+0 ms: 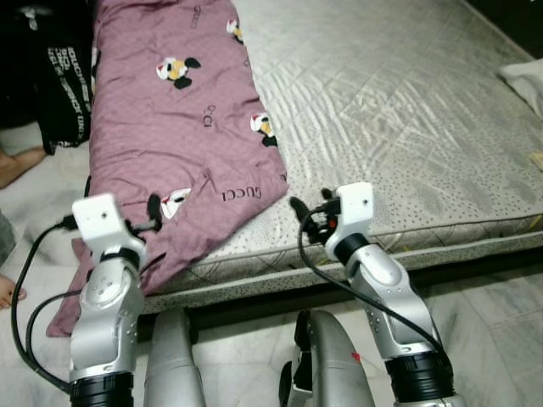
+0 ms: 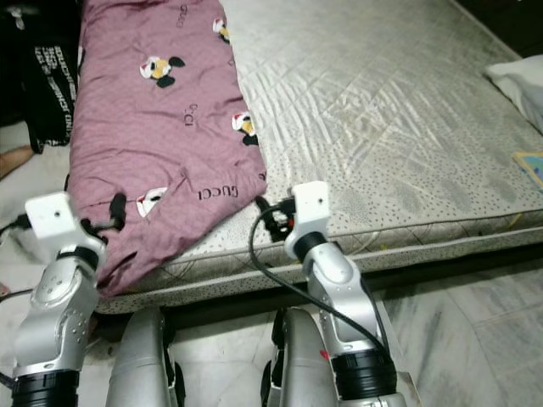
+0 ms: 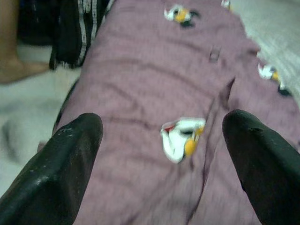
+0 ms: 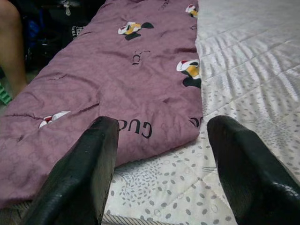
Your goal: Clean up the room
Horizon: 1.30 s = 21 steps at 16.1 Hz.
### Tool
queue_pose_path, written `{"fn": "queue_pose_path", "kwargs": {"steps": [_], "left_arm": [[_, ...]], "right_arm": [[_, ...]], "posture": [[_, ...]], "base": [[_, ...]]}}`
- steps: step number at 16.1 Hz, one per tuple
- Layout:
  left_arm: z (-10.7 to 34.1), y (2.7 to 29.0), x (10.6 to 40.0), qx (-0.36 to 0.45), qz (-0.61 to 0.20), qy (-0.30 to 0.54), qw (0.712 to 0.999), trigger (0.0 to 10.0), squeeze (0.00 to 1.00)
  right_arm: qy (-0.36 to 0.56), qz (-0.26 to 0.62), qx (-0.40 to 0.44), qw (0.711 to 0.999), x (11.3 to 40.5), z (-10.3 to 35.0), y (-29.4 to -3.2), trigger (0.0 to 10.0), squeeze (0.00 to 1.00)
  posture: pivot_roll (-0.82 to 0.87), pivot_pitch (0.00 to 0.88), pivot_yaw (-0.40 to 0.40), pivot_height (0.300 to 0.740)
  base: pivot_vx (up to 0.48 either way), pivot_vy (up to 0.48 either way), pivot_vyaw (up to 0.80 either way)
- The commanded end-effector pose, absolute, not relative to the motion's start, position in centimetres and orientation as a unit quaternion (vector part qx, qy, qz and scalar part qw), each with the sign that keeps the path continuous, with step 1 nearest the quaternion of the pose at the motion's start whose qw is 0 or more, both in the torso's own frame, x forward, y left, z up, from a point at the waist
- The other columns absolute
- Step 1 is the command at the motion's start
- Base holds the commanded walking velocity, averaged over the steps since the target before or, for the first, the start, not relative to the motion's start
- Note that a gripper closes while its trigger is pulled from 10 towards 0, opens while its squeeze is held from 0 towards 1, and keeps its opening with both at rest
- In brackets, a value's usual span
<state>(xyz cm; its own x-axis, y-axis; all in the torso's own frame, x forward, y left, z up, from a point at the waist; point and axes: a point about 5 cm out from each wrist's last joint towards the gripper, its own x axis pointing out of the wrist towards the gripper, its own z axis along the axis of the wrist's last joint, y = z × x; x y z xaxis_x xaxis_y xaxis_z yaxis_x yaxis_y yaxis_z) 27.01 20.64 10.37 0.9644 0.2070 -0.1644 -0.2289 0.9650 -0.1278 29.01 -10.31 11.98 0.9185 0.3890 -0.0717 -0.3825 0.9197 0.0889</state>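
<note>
The two head views looked forward and down from above the robot's arms onto the near edge of the mattress (image 1: pixel 407 127) and the purple blanket (image 1: pixel 170 127), the right eye's picture set slightly aside from the left's. The left wrist view sat close over the blanket, facing along it between two spread fingers (image 3: pixel 51 173). The right wrist view looked low across the mattress edge at the blanket's near corner, which the head views shared.
</note>
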Motion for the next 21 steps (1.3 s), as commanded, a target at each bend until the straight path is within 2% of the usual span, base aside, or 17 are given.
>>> {"fn": "queue_pose_path", "kwargs": {"steps": [1, 5, 8, 12, 14, 16, 18, 21], "left_arm": [[9.7, 20.5, 27.4, -0.084, 0.106, 0.099, 0.986, 10.0, 0.00], [8.3, 21.4, 28.4, -0.088, 0.110, 0.140, 0.980, 10.0, 0.00], [7.9, 21.9, 29.1, -0.085, 0.109, 0.148, 0.979, 10.0, 0.00], [7.8, 22.3, 31.2, -0.065, 0.092, 0.153, 0.982, 10.0, 0.00], [8.0, 21.3, 32.0, -0.036, 0.061, 0.155, 0.985, 10.0, 0.00], [8.1, 18.9, 32.7, 0.034, -0.021, 0.153, 0.987, 10.0, 0.00], [7.0, 15.6, 32.0, 0.127, -0.137, 0.159, 0.969, 10.0, 0.00], [6.1, 13.1, 30.6, 0.174, -0.213, 0.154, 0.949, 10.0, 0.00]], "right_arm": [[0.033, 0.194, 0.042, 0.980, 29.0, 12.3, -10.8, 10.0, 0.00], [0.031, 0.191, 0.041, 0.980, 28.8, 12.6, -10.9, 10.0, 0.00], [0.031, 0.186, 0.034, 0.981, 28.5, 12.7, -11.4, 10.0, 0.00], [0.048, 0.155, 0.015, 0.987, 27.5, 12.5, -14.1, 10.0, 0.00], [0.050, 0.150, 0.011, 0.987, 27.4, 12.5, -14.4, 10.0, 0.00], [0.054, 0.150, 0.006, 0.987, 27.1, 12.5, -14.5, 10.0, 0.00], [0.059, 0.149, 0.003, 0.987, 27.1, 12.4, -14.6, 10.0, 0.00], [0.061, 0.151, 0.001, 0.987, 27.2, 12.4, -14.6, 10.0, 0.00]], "posture": [[-0.08, 0.129, -0.097, 0.564], [-0.10, 0.135, -0.090, 0.514], [-0.11, 0.141, -0.086, 0.509], [-0.15, 0.154, -0.091, 0.509], [-0.17, 0.154, -0.092, 0.509], [-0.18, 0.152, -0.093, 0.509], [-0.18, 0.150, -0.097, 0.509], [-0.17, 0.146, -0.101, 0.509]], "base": [[0.000, 0.000, 0.00], [0.000, 0.000, 0.00], [0.000, 0.000, 0.00], [0.000, 0.000, 0.00], [0.000, 0.000, 0.00], [0.000, 0.000, 0.00], [0.000, 0.000, 0.00], [0.000, 0.000, 0.00]]}}
